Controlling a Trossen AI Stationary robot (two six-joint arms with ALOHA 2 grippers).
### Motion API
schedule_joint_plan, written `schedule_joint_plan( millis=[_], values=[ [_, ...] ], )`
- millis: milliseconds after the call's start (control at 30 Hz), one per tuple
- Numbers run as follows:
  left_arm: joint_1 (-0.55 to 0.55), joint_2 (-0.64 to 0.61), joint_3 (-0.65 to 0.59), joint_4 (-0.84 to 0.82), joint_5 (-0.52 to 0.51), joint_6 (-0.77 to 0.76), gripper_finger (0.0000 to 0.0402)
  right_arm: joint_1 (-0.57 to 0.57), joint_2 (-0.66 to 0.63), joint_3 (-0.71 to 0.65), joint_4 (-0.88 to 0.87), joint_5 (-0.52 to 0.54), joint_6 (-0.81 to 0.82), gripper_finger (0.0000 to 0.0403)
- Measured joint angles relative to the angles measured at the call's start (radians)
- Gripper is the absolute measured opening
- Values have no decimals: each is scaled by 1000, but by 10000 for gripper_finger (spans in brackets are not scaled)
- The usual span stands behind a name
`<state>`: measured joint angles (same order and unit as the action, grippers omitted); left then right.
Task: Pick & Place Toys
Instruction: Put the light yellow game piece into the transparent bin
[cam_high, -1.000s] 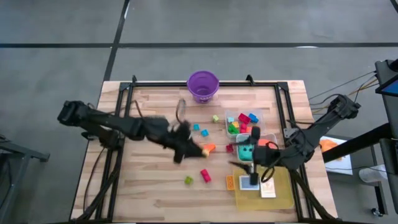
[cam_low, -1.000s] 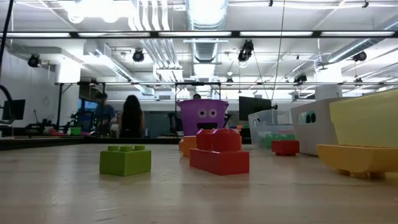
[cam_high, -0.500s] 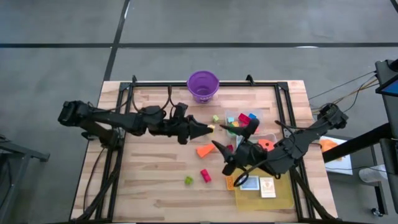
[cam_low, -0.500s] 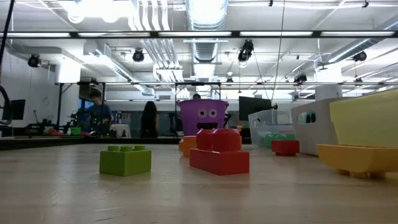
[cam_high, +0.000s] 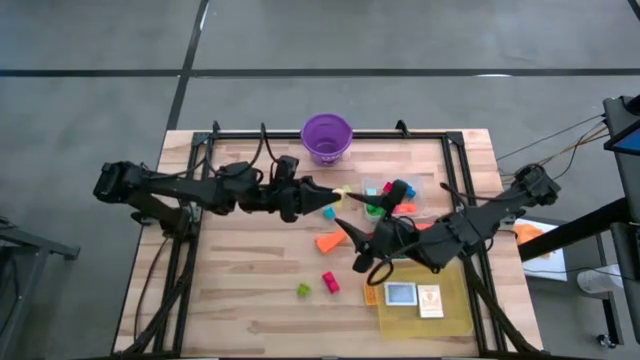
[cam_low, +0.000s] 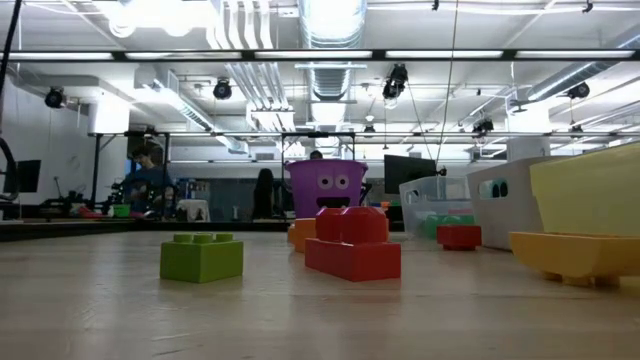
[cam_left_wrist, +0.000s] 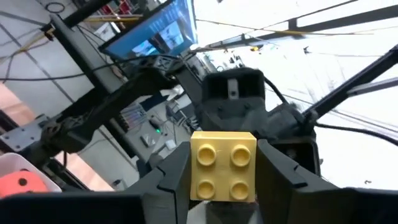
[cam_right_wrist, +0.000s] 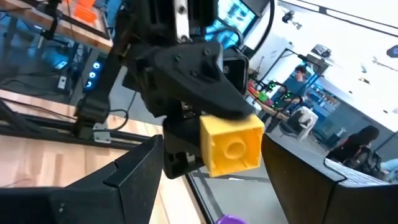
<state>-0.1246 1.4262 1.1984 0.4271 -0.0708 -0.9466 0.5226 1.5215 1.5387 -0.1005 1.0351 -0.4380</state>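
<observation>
Left gripper (cam_high: 333, 195) swung up from mid-table toward the tubs, yellow block (cam_high: 340, 192) now in its fingers, right gripper (cam_high: 352, 247) moved off the tray (cam_high: 455, 310) toward table centre.

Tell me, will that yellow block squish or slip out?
Probably neither. The yellow block looks like hard, boxy plastic, so it should stay stiff. The left gripper has its jaws flat against the block's sides, a likely steady hold. It looks small and light.

Robotics lab, exposed ceiling ducts (cam_low: 330, 40), monitors (cam_low: 410, 172), workbenches
</observation>
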Motion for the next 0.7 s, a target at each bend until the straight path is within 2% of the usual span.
schedule_joint_plan(
  millis=[167,467,567,700],
  values=[
    [-2,2,0,-5,4,0,122,-27,-11,0,3,-90,1,267],
    [-8,2,0,-3,3,0,122,-54,-9,-1,2,-140,-2,265],
    [-7,2,0,-2,3,-1,122,-65,-8,-1,2,-146,1,246],
    [-10,2,0,-2,4,0,122,-73,-8,-1,2,-149,4,194]
  ],
)
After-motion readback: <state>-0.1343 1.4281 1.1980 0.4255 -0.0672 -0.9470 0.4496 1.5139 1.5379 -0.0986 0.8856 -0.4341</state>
